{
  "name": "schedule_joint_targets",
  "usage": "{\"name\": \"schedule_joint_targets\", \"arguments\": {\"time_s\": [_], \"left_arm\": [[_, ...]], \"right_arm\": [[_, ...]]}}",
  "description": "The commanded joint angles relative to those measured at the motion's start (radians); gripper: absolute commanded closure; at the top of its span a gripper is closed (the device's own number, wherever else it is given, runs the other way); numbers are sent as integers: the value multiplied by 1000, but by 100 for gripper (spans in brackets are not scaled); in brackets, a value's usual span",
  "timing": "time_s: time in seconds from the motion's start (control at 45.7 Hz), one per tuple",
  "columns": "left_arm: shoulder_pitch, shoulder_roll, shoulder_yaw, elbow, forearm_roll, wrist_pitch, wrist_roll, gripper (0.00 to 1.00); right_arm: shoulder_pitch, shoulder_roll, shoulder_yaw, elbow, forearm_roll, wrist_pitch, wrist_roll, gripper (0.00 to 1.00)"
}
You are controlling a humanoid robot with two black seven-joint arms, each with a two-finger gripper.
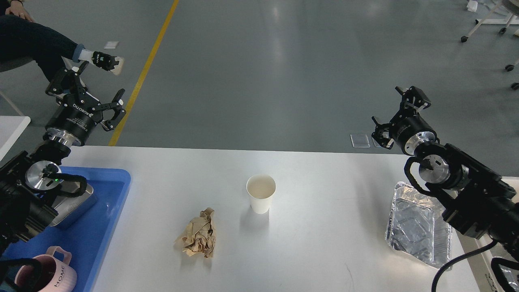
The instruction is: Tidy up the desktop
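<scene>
The white desktop (324,235) fills the lower part of the head view. A white paper cup (261,198) stands upright near its middle, with a crumpled brown paper ball (196,238) in front of it to the left. A crinkled foil tray (419,225) lies at the right edge, partly under my right arm. My left gripper (91,91) hangs open and empty above the floor beyond the far left corner. My right gripper (394,111) is open and empty past the far right edge.
A blue tray (106,227) at the left holds a metal tin (79,202), partly hidden by my left arm, and a pink mug (44,275). A seated person's legs (40,44) are at upper left. A small white table corner (12,129) is beside the tray.
</scene>
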State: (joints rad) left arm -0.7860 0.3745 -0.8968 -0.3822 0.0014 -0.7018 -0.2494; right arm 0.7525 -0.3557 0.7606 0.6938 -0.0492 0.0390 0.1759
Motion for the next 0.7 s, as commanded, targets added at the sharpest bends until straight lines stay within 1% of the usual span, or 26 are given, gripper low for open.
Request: {"name": "schedule_joint_targets", "arguments": {"time_s": [0.0, 0.153, 0.307, 0.526, 0.613, 0.679], "left_arm": [[36, -83, -94, 0, 2, -1, 59, 3], [42, -95, -94, 3, 2, -2, 59, 3], [50, -94, -93, 3, 6, -5, 62, 3], [51, -108, -88, 3, 6, -4, 62, 3], [51, -117, -90, 3, 6, -5, 62, 3], [53, -115, -90, 5, 6, -7, 64, 3]], "right_arm": [[27, 6, -81, 19, -79, 15, 10, 0], [59, 4, -164, 23, -196, 36, 10, 0], [60, 9, -236, 23, -205, 84, 10, 0], [64, 60, -320, 33, -239, 88, 11, 0], [65, 64, -352, 68, -293, 87, 11, 0], [61, 31, -374, 125, -339, 84, 10, 0]]}}
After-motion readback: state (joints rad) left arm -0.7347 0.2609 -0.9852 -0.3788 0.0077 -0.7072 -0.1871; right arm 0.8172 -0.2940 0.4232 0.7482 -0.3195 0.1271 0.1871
